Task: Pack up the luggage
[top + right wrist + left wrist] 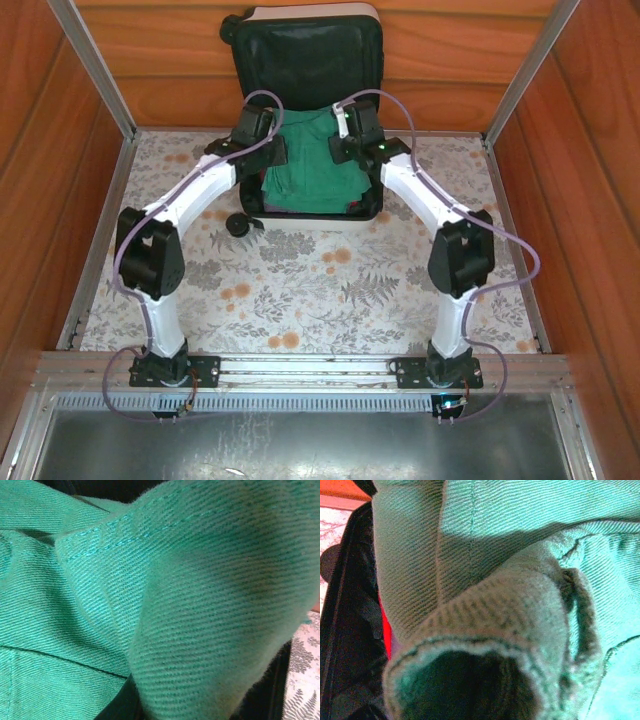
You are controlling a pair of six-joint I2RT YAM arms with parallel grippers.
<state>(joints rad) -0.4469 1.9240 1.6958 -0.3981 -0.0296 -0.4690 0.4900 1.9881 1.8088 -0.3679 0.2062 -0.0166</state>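
Note:
The white suitcase (300, 12) lies open at the back of the table, its black-lined lid leaning on the wooden wall. A green garment (310, 178) fills its lower half. My left gripper (264, 140) is at the garment's upper left corner and my right gripper (350, 138) at its upper right. The cloth rises toward both. In the left wrist view a ribbed cuff (485, 625) curls over the jaws, hiding the fingers. A bulging fold of green twill (200, 630) covers the jaws in the right wrist view.
A floral cloth (300, 290) covers the table in front of the case. A black wheel (240, 225) sticks out at the case's near left corner. Wooden walls with metal rails close in both sides. Something red (384, 630) shows beside the black lining (345, 630).

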